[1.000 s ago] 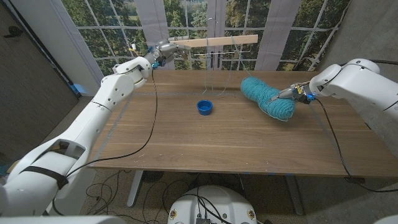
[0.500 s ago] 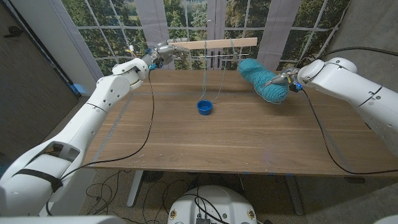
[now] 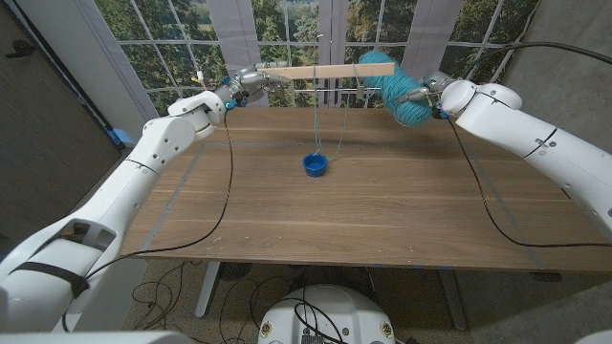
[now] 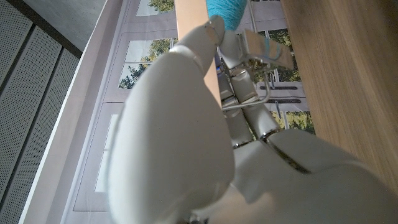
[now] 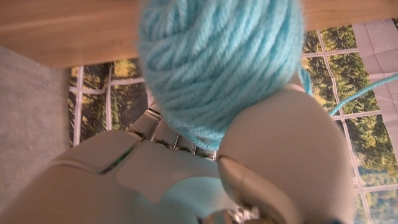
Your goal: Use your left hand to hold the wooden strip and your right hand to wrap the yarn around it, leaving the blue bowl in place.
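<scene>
My left hand (image 3: 249, 79) holds one end of the wooden strip (image 3: 320, 72) level in the air above the table's far edge. Thin teal strands (image 3: 318, 115) hang from the strip down toward the blue bowl (image 3: 315, 164), which sits on the table near the middle. My right hand (image 3: 430, 92) grips the teal yarn skein (image 3: 394, 88) in the air, right at the strip's free end. In the left wrist view the hand (image 4: 186, 130) wraps the strip (image 4: 189, 18), with yarn (image 4: 227, 9) beyond it. In the right wrist view the yarn (image 5: 217, 62) bulges over the hand (image 5: 273, 155).
The wooden table (image 3: 363, 220) stretches wide in front of the bowl. Windows stand just behind the far edge. Black cables (image 3: 229, 182) trail from both arms across the tabletop.
My right hand has carried the yarn skein higher and to the left, to the strip's free end. The left hand and strip have stayed put.
</scene>
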